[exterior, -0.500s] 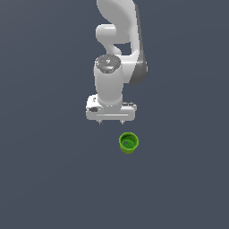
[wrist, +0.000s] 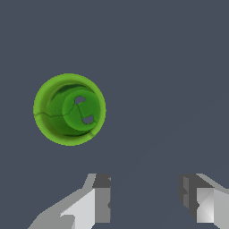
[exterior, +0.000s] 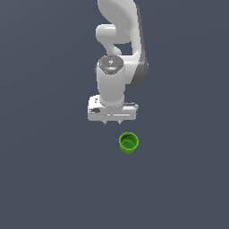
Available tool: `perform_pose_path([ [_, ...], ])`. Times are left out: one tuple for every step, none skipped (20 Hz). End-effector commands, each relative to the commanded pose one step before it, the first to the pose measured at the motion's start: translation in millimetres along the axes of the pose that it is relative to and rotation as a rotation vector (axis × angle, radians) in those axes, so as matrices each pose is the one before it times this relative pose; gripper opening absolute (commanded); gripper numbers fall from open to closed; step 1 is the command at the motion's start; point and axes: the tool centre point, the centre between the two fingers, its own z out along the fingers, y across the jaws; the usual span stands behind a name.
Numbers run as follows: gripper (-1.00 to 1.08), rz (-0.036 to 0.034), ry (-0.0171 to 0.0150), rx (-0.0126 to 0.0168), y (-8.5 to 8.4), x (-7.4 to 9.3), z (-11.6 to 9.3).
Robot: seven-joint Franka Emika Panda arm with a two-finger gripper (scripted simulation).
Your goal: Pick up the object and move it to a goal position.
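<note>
Small bright green round cup (exterior: 129, 143) w/ flared rim, hollow, upright on plain dark grey floor (exterior: 44, 179), just beyond white two-finger gripper (exterior: 112, 122), toward exterior view's right. Fingers (wrist: 96, 203) partly open, nothing between. Not yet grasped; approach, grip, lift, carry to goal all left. No goal marker visible. Open room all round, no edges or obstacles in view.
</note>
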Motion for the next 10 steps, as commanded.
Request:
perform_pose_path([
  [0.28,-0.00127,-0.00021,-0.00047,0.14,0.04,0.0],
  [0.28,-0.00148,-0.00074,-0.00034,-0.28,0.15,0.1],
  [0.28,-0.00283,-0.00158,-0.00067,-0.58,0.33,0.25],
  [0.28,-0.0039,-0.00232,-0.00094,-0.79,0.49,0.34],
  [0.28,-0.005,-0.00304,-0.00122,-1.0,0.65,0.43],
  [0.28,-0.00615,-0.00377,-0.00152,-1.23,0.81,0.53],
  [0.28,-0.00741,-0.00451,-0.00184,-1.49,0.97,0.64],
  [0.28,-0.0086,-0.00522,-0.00216,-1.71,1.12,0.73],
  [0.28,-0.00977,-0.00597,-0.00249,-1.94,1.28,0.83],
  [0.28,-0.01089,-0.00669,-0.00281,-2.15,1.43,0.91],
])
